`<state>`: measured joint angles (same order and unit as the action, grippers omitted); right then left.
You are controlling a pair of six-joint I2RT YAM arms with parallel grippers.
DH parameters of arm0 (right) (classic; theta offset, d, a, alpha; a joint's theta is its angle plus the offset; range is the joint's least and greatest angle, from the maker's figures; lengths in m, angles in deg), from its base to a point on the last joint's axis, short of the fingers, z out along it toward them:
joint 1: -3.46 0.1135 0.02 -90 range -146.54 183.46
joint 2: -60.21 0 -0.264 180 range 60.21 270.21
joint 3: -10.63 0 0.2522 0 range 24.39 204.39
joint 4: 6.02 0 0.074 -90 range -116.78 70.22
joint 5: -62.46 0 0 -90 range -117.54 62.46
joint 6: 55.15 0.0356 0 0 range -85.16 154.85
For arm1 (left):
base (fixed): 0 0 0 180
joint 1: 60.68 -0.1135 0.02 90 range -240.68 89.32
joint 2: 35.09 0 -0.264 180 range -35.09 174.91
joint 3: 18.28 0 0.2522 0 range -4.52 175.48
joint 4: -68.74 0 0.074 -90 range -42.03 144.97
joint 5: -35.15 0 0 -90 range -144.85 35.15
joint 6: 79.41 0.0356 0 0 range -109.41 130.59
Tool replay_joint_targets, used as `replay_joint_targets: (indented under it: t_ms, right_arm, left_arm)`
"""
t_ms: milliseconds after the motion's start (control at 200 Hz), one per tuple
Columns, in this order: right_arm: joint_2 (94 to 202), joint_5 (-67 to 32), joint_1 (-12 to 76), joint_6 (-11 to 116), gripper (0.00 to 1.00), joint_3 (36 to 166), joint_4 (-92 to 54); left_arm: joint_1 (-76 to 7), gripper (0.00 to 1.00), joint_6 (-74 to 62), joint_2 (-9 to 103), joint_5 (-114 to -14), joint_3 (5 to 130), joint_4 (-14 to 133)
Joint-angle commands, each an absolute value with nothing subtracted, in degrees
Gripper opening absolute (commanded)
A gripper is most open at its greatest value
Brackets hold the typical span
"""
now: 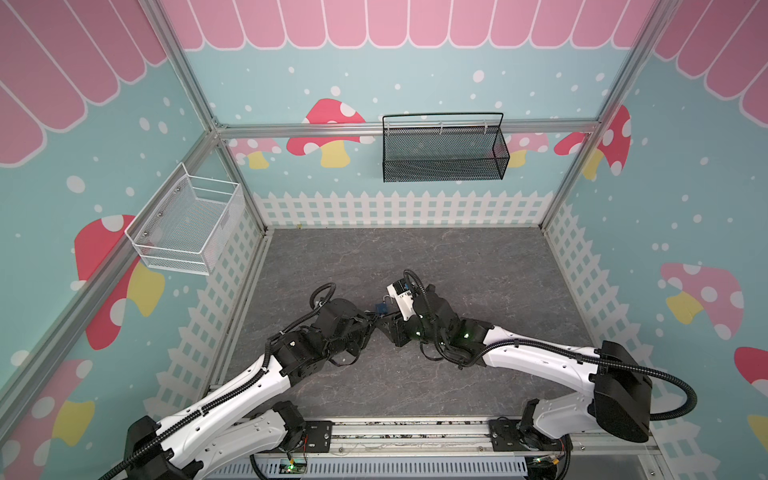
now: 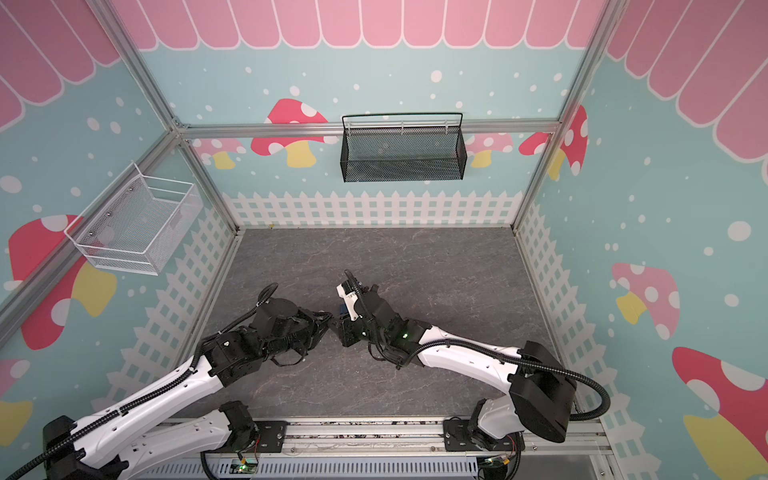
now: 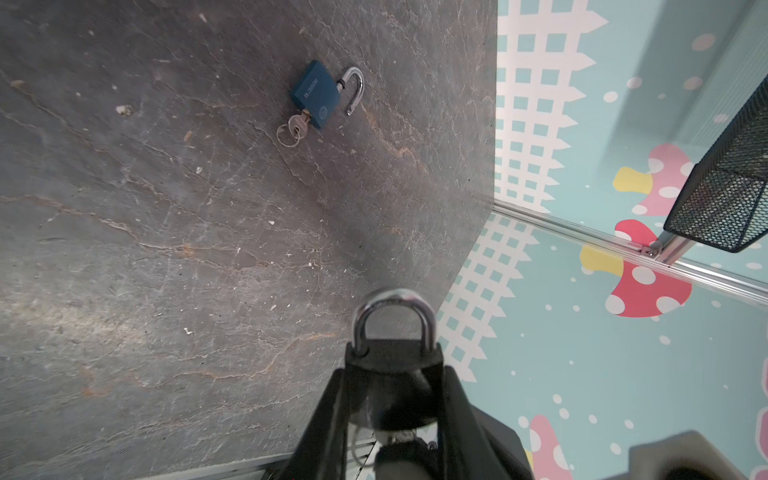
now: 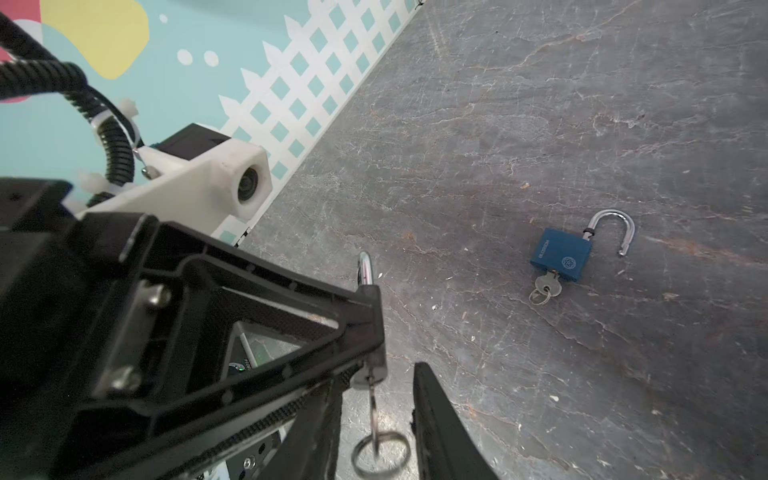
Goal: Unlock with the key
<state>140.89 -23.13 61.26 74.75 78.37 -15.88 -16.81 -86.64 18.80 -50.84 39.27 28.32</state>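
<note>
In both top views the arms meet low over the middle of the grey, stone-veined table (image 1: 478,270). The left gripper (image 1: 371,323) and right gripper (image 1: 388,325) are tip to tip, which I judge lets one steady a lock while the other works its key. A blue padlock (image 1: 380,308) lies on the table just beyond them. A black mesh basket (image 1: 442,149) hangs on the back wall and a white wire basket (image 1: 187,224) on the left one, and the walls are printed with mushrooms and a picket fence. In the left wrist view the left gripper is pinched on the body of a black padlock (image 3: 390,359) and holds it clear of the table. Both legs of its shackle (image 3: 392,316) are seated, so it looks locked. The blue padlock (image 3: 316,94) lies flat, well apart, with its shackle swung open and its own key in it, so it looks already dealt with. In the right wrist view a key (image 4: 371,380) sits in the black padlock's underside with its ring (image 4: 380,453) dangling. The right gripper's fingers (image 4: 440,415) stand spread on either side and appear to touch neither, so the turn looks not yet done.
</note>
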Motion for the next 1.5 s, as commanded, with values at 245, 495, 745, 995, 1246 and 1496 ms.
replay_joint_targets:
  t_ms: [245,495,745,995,1246,1496]
  right_arm:
    - [137.4,-22.99,61.51,74.28,0.29,79.32,-14.47]
    - [137.64,-24.72,61.56,75.1,0.26,78.02,-16.39]
    - [139.14,-25.0,61.48,74.92,0.23,78.46,-17.98]
    - [138.7,-25.78,61.53,74.93,0.23,77.74,-18.61]
    - [139.85,-24.79,61.32,74.95,0.17,78.16,-18.31]
    - [140.06,-17.91,60.3,77.73,0.0,78.27,-14.22]
  left_arm:
    - [-18.15,0.0,-84.09,18.57,-51.48,40.31,30.04]
    - [-18.32,0.0,-84.22,18.17,-51.77,40.05,30.5]
    - [-18.32,0.0,-84.34,18.11,-51.91,40.22,30.94]
    - [-18.3,0.0,-84.6,17.92,-51.2,40.3,30.84]
    - [-18.32,0.0,-85.21,17.61,-51.09,40.52,31.33]
    - [-18.25,0.0,-85.41,18.0,-52.24,40.32,33.07]
